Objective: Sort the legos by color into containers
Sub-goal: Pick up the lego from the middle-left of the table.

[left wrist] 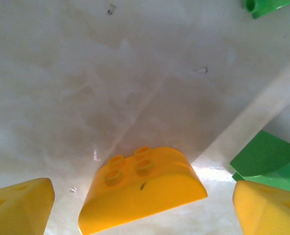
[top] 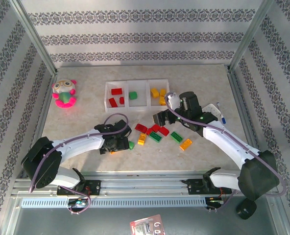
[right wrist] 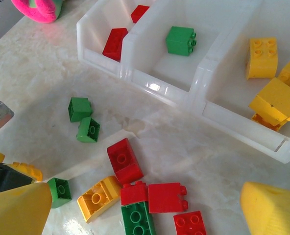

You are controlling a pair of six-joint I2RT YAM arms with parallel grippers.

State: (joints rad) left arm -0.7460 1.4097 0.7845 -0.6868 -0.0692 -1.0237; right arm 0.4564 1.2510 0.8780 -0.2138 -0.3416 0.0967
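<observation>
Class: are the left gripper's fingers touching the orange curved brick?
Apart: left wrist view shows bare table between the orange curved brick and both fingers.

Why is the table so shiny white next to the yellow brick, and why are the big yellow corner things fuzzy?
Left wrist view: light glares off the glossy table beside the yellow brick; the left fingers sit too close to the lens, so they blur. Right wrist view: the right fingers blur likewise, and the tray wall glints.
</observation>
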